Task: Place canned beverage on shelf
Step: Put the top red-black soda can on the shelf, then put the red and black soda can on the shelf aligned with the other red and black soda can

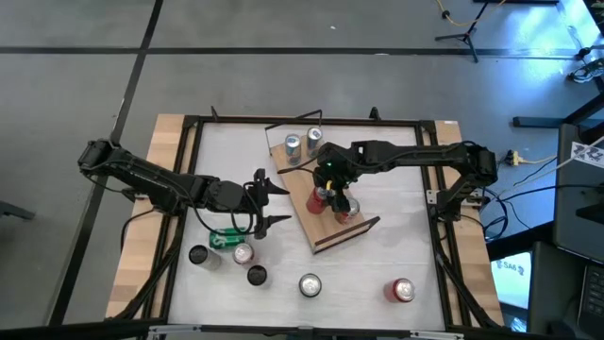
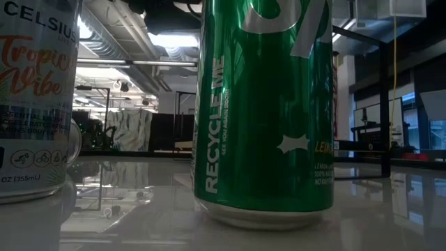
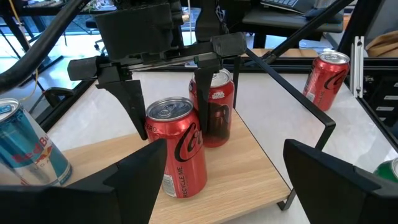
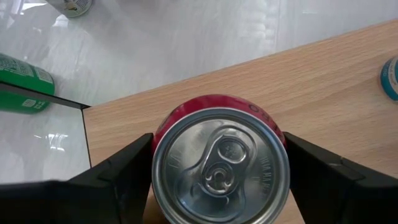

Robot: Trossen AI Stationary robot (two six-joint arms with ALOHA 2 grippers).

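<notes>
Two red cans stand upright on the light-wood shelf [image 1: 307, 222], which lies slanted mid-table. My right gripper [image 1: 332, 194] reaches down from the table's right and is shut on the left can, a red Coca-Cola can [image 3: 177, 149]. The other red can [image 3: 217, 115] stands just to its right. Two silver-blue cans [image 1: 302, 143] stand at the shelf's far end. My left gripper [image 1: 278, 206] hovers open and holds nothing, just left of the shelf, above a green can [image 1: 226, 238] that lies on its side on the table. My right gripper pinches the Coca-Cola can's upper side wall [image 4: 165, 127] between its two fingers, one finger [image 3: 138, 112] on each side just below the rim. The fingers slant down from above. The can stands upright with its base [image 3: 185, 190] on the shelf board.
Several loose cans stand near the table's front edge, among them a dark one [image 1: 198, 255], a silver-topped one [image 1: 310, 285] and a red one [image 1: 401, 290]. The low view is filled by a green can [image 2: 265, 104] and a Celsius can [image 2: 35, 97]. A black frame [image 3: 311, 106] rims the shelf's near end.
</notes>
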